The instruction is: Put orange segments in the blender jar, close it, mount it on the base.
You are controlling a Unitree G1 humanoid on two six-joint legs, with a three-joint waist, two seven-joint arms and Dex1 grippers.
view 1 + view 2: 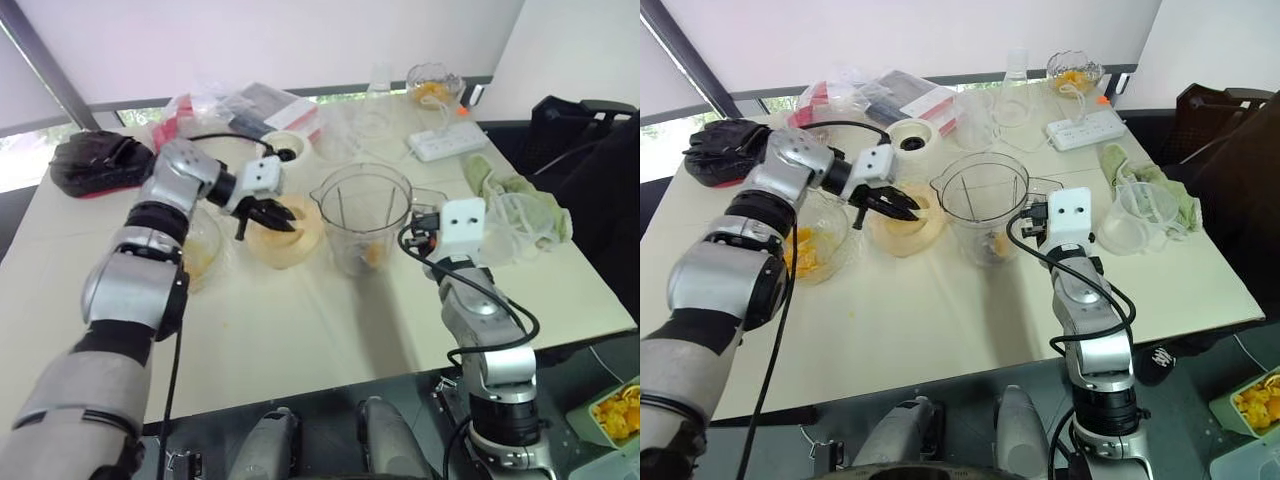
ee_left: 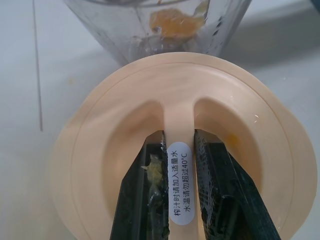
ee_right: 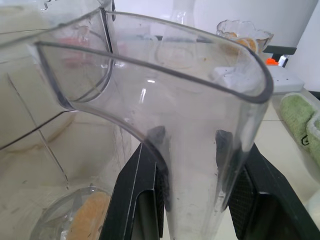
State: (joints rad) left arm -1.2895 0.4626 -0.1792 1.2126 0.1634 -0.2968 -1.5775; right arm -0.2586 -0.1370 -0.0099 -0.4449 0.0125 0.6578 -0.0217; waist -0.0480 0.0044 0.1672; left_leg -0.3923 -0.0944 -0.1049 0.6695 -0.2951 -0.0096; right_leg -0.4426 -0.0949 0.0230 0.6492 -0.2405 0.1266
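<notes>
Blender jar (image 1: 362, 215) stands upright mid table (image 1: 300, 330), uncovered, with an orange segment (image 2: 172, 22) at its bottom. Right tool (image 3: 192, 165) is clamped on the jar's handle, one finger each side. Cream lid (image 1: 285, 235) is held above the table just beside the jar, on the robot's left. Left tool (image 2: 180, 145) pinches the lid's raised centre rib, fingers nearly closed on it. Glass bowl (image 1: 810, 245) with orange pieces sits further left, by the left arm

A white power strip (image 1: 450, 143) is lying beside a green cloth (image 1: 495, 188). A black bag (image 1: 95, 163) is sitting well apart from them.
</notes>
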